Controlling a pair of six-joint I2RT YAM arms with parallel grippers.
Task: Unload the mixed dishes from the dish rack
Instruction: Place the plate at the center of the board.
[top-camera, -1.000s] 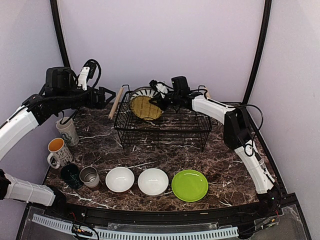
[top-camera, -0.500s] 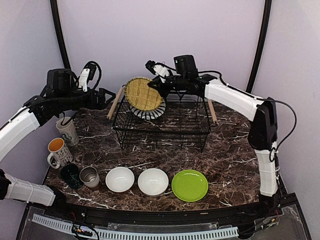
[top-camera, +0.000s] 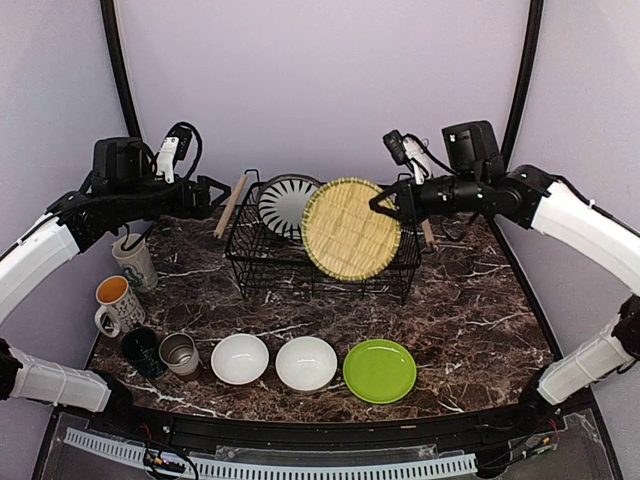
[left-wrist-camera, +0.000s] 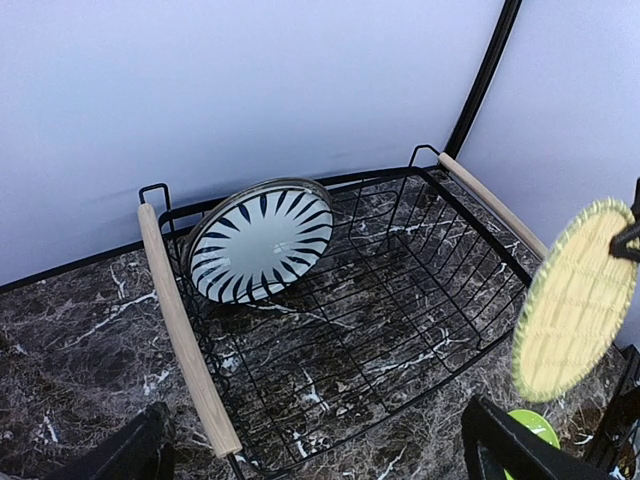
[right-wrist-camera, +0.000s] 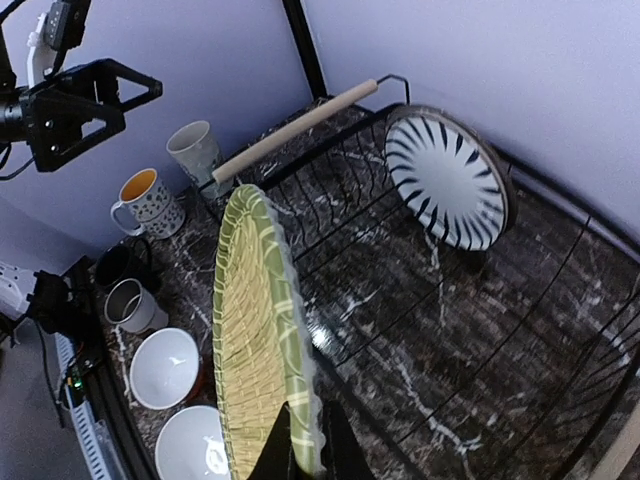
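The black wire dish rack (top-camera: 330, 275) stands at the back centre. A white plate with dark stripes (top-camera: 285, 203) leans upright in its far-left corner; it also shows in the left wrist view (left-wrist-camera: 260, 240) and the right wrist view (right-wrist-camera: 445, 178). My right gripper (top-camera: 385, 203) is shut on the rim of a yellow woven-pattern plate (top-camera: 350, 228) and holds it on edge above the rack's right half. The right wrist view shows the gripper (right-wrist-camera: 310, 445) pinching that rim (right-wrist-camera: 255, 340). My left gripper (top-camera: 205, 192) is open and empty, in the air left of the rack.
Along the front lie two white bowls (top-camera: 240, 358) (top-camera: 306, 363) and a lime-green plate (top-camera: 379, 370). At the left are a steel cup (top-camera: 179, 353), a dark green mug (top-camera: 143, 350) and two pale mugs (top-camera: 117, 303) (top-camera: 134, 262).
My right gripper has lifted the yellow plate out of the rack and carried it right and toward the front. The left arm has not moved.
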